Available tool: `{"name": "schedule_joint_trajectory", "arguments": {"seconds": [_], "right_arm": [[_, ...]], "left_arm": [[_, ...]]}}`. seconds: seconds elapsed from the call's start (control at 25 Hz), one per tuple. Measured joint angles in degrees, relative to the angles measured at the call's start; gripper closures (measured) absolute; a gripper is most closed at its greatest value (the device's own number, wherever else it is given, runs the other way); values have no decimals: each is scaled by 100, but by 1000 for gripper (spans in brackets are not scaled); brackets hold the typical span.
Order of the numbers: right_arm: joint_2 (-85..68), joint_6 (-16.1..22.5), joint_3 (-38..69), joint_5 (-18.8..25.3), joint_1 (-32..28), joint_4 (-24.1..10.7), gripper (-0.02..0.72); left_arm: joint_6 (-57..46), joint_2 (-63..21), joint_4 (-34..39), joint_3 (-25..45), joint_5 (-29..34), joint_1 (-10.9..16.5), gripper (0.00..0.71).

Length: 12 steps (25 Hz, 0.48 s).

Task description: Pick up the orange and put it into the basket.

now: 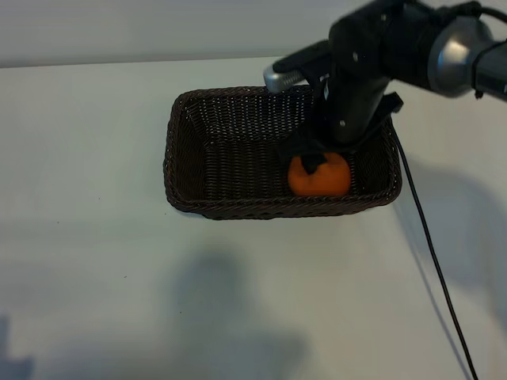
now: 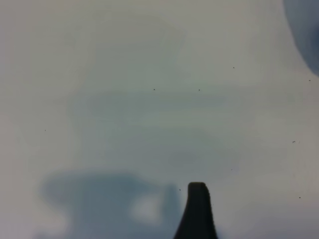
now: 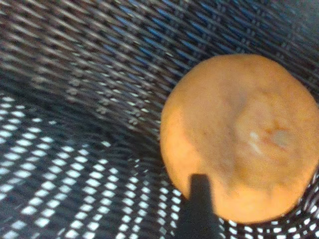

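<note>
We see the orange [image 1: 319, 176] lying inside the basket [image 1: 190, 134], on its floor at the right end, close against the near wall and the right-hand corner. The basket sits on the table [image 1: 95, 277].

The right gripper [image 1: 315, 158] reaches down into the basket from above and hangs right over the orange. From outside, a dark fingertip [image 1: 311, 163] overlaps the top of the fruit, and the rest of the gripper hides the orange's upper edge. In the right wrist view the orange [image 3: 241, 137] fills much of the picture, resting on the woven floor where it meets the basket [image 3: 75, 64] wall, and one dark finger [image 3: 200, 204] crosses its edge. The other finger is out of sight, so we cannot tell whether the jaws are spread or closed, but the orange is being let go.

The left arm is not in the outside view. Its wrist camera shows only bare table [image 2: 124, 74] and one dark fingertip [image 2: 197, 214]; the left gripper stands wide apart and holds nothing.
</note>
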Motion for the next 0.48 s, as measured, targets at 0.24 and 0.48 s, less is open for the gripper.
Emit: {"name": "schedule_joint_trajectory", "arguments": {"seconds": [0.24,0.48], "right_arm": [[0,-91,-849,731,0,133,112],[0,-107,-1332,949,0,139,154]], "left_arm": [[0,0,0,0,0,0,118],[0,0,0,0,0,0,118]]}}
